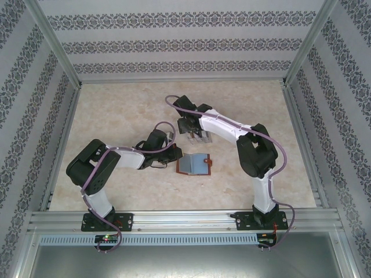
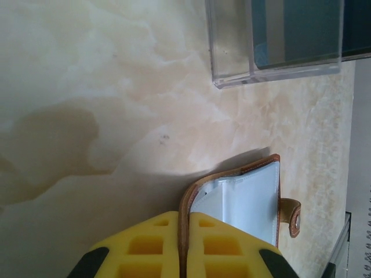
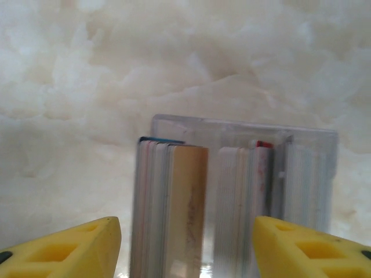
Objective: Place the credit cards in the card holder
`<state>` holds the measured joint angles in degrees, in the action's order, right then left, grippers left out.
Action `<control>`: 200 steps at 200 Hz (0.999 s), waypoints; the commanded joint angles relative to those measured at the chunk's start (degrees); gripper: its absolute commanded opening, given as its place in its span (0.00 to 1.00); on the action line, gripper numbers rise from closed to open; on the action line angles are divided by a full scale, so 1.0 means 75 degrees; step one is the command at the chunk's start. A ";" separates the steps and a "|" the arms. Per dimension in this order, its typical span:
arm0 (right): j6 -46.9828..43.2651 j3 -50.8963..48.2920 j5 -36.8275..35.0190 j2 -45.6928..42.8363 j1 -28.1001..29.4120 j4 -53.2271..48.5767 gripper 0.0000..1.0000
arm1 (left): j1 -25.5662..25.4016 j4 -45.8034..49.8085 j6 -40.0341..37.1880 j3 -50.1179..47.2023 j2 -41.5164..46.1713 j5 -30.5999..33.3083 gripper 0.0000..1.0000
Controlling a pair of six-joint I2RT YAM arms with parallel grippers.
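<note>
Top and wrist views. The card holder [image 1: 194, 164] lies open on the bench [image 1: 116, 110], between the two arms. The left gripper [image 2: 184, 252] is closed on the card holder's leather edge, its yellow pads pressed flat on either side, and the snap tab [image 2: 291, 215] hangs free at the far flap. Expect the leather to be light and soft; it will likely fold or slide unless you keep it pinned. The credit cards [image 3: 168, 208] stand on edge, packed side by side in a clear rack [image 3: 243, 124] just beyond the holder. The right gripper [image 3: 186, 246] is open above the rack. Judge the cards thin, stiff, light and slick. Take one by its flat faces near the exposed top edge. Separate it from its neighbours, since a broad pinch would probably lift several at once.
</note>
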<state>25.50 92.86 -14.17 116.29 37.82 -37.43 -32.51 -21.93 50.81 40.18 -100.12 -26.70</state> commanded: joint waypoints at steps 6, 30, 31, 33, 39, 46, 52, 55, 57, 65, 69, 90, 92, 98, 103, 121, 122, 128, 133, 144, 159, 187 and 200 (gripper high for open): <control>-0.0052 0.0021 -0.0706 -0.0402 -0.0074 -0.0369 0.60 | 0.0057 0.0511 -0.0013 -0.0177 0.0037 0.0374 0.01; -0.0072 -0.0090 -0.0650 -0.0568 -0.0161 -0.0414 0.57 | 0.0056 0.0495 0.0009 -0.0176 0.0016 0.0382 0.02; -0.0072 -0.0101 -0.0652 -0.0572 -0.0165 -0.0413 0.56 | 0.0057 0.0491 0.0010 -0.0177 0.0014 0.0383 0.02; -0.0068 -0.0121 -0.0653 -0.0583 -0.0176 -0.0403 0.56 | 0.0057 0.0497 0.0017 -0.0172 0.0013 0.0387 0.02; -0.0071 -0.0193 -0.0636 -0.0604 -0.0191 -0.0360 0.54 | 0.0055 0.0472 0.0030 -0.0183 0.0013 0.0384 0.01; -0.0091 -0.0246 -0.0594 -0.0612 -0.0222 -0.0321 0.51 | 0.0057 0.0447 0.0048 -0.0187 0.0007 0.0337 0.01; -0.0117 -0.0257 -0.0544 -0.0605 -0.0247 -0.0323 0.48 | 0.0048 0.0429 0.0047 -0.0190 0.0017 0.0326 0.02; -0.0118 -0.0253 -0.0531 -0.0600 -0.0250 -0.0351 0.47 | 0.0054 0.0439 0.0049 -0.0183 0.0024 0.0325 0.02; -0.0118 -0.0253 -0.0533 -0.0594 -0.0256 -0.0364 0.46 | 0.0057 0.0440 0.0041 -0.0170 0.0024 0.0320 0.01; -0.0107 -0.0250 -0.0557 -0.0586 -0.0273 -0.0444 0.44 | 0.0055 0.0473 0.0013 -0.0194 0.0068 0.0347 0.02; -0.0109 -0.0273 -0.0559 -0.0592 -0.0274 -0.0466 0.43 | 0.0057 0.0503 0.0003 -0.0181 0.0081 0.0377 0.01; -0.0166 -0.0393 -0.0516 -0.0652 -0.0292 -0.0392 0.39 | 0.0050 0.0505 0.0011 -0.0181 0.0099 0.0364 0.02; -0.0174 -0.0390 -0.0513 -0.0656 -0.0287 -0.0395 0.39 | 0.0053 0.0506 0.0011 -0.0182 0.0093 0.0361 0.02; -0.0194 -0.0361 -0.0508 -0.0658 -0.0298 -0.0432 0.39 | 0.0055 0.0511 0.0011 -0.0176 0.0105 0.0344 0.02; -0.0191 -0.0338 -0.0506 -0.0658 -0.0307 -0.0488 0.39 | 0.0058 0.0540 -0.0014 -0.0169 0.0113 0.0352 0.02; -0.0221 -0.0357 -0.0179 -0.0681 -0.0322 -0.0451 0.44 | 0.0058 0.0570 -0.0011 -0.0165 0.0101 0.0384 0.02; -0.0228 -0.0363 -0.0152 -0.0681 -0.0321 -0.0437 0.44 | 0.0058 0.0570 -0.0006 -0.0166 0.0104 0.0378 0.02; -0.0239 -0.0366 0.0025 -0.0669 -0.0321 -0.0393 0.45 | 0.0058 0.0550 0.0011 -0.0156 0.0085 0.0349 0.01; -0.0242 -0.0342 0.0105 -0.0650 -0.0321 -0.0388 0.46 | 0.0055 0.0527 0.0022 -0.0157 0.0083 0.0330 0.02; -0.0248 -0.0268 0.0228 -0.0542 -0.0335 -0.0483 0.49 | 0.0053 0.0531 0.0013 -0.0148 0.0104 0.0309 0.02; -0.0177 -0.0358 0.0423 -0.0398 -0.0384 -0.0438 0.50 | 0.0057 0.0647 -0.0030 -0.0133 0.0144 0.0377 0.01; -0.0153 -0.0371 0.0267 -0.0253 -0.0426 -0.0504 0.48 | 0.0055 0.0644 -0.0040 -0.0160 0.0233 0.0385 0.01; -0.0174 -0.0388 0.0177 -0.0365 -0.0420 -0.0488 0.47 | 0.0048 0.0730 -0.0094 -0.0161 0.0302 0.0501 0.02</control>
<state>24.03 90.56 -12.51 113.51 35.09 -39.66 -32.51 -21.28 51.03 40.07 -99.44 -26.20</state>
